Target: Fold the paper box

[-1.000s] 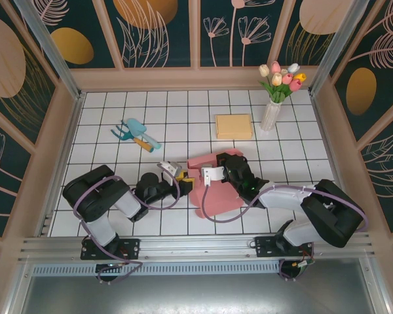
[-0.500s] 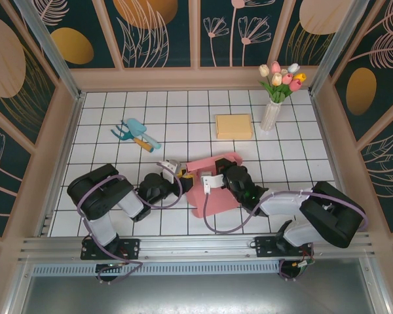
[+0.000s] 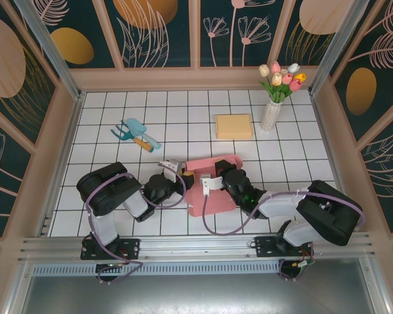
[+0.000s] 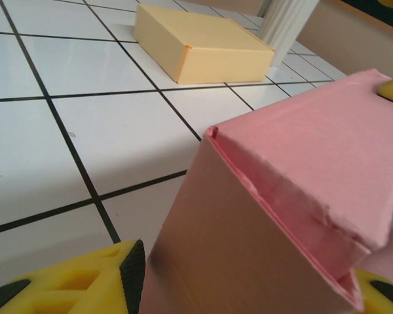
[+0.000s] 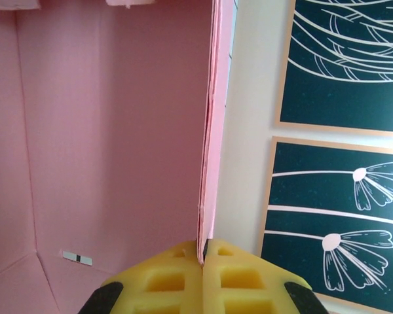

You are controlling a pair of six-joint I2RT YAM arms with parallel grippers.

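Pink box between my two grippers, mid worktop close to the near edge

My right gripper (image 5: 203, 252) is clenched on one raised wall of the box (image 3: 216, 201), its yellow fingers (image 5: 164, 281) pressed together over the wall's edge, with the box's inside showing beside them. My left gripper (image 3: 180, 174) straddles the box's left corner with a finger on either side, and I cannot tell whether it squeezes or only brackets it. The box rests on the white tiled worktop (image 3: 105, 111). Well apart toward the far edge are a yellow block (image 3: 233, 126), a vase (image 3: 271, 116) of tulips near the far right corner, and a trowel (image 3: 136, 134) further left
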